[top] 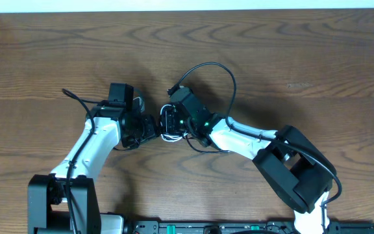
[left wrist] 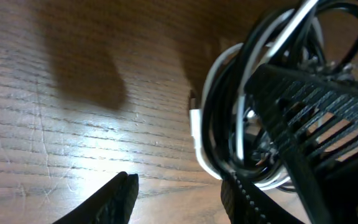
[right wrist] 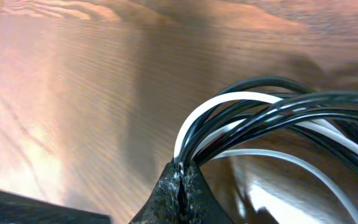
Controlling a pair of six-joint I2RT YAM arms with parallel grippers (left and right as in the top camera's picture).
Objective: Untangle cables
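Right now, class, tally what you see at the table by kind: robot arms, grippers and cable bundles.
Robot arms: 2, left arm and right arm
Grippers: 2, left gripper and right gripper
Tangled cable bundle: 1, black and white cords
Total: 5

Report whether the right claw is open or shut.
Shut on the cables. In the right wrist view the right claw has its fingertips pressed together, with black and white cords fanning out from the pinch.
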